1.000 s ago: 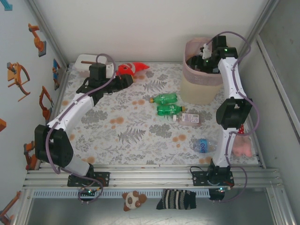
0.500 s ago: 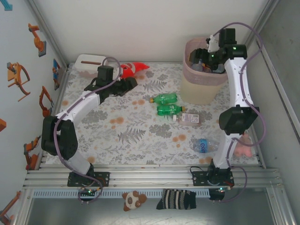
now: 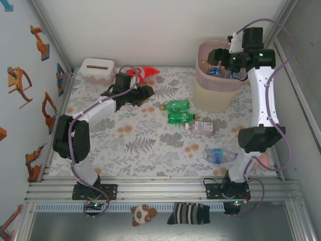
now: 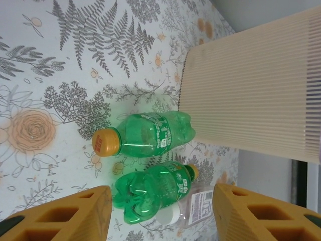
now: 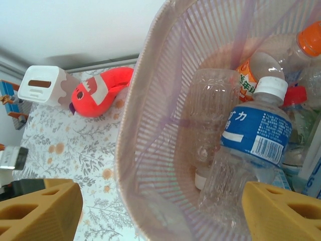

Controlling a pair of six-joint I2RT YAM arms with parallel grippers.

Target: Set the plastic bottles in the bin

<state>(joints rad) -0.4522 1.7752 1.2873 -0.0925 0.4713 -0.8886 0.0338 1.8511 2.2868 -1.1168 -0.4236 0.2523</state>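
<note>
The jaws on the right arm [image 3: 262, 95] hang wide, empty, above the bin [image 3: 214, 98] in the tabletop's [image 3: 150, 145] far right corner, bottles [image 5: 253, 133] inside. Those on the left arm [image 3: 95, 111] gape empty toward two green bottles [image 4: 145, 135] beside the bin.

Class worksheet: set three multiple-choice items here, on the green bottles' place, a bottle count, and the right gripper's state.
1. Relative to the bin, the green bottles lie: A inside; B on the table beside it; C behind it.
2. Bottles on the table: A two; B seven; C four.
3. The right gripper is: A open above the bin; B shut on a green bottle; C shut, empty.
Key: B, both lie by its wall; C, two green, a clear bottle, a blue-labelled bottle; A, fingers wide apart, nothing between.
</note>
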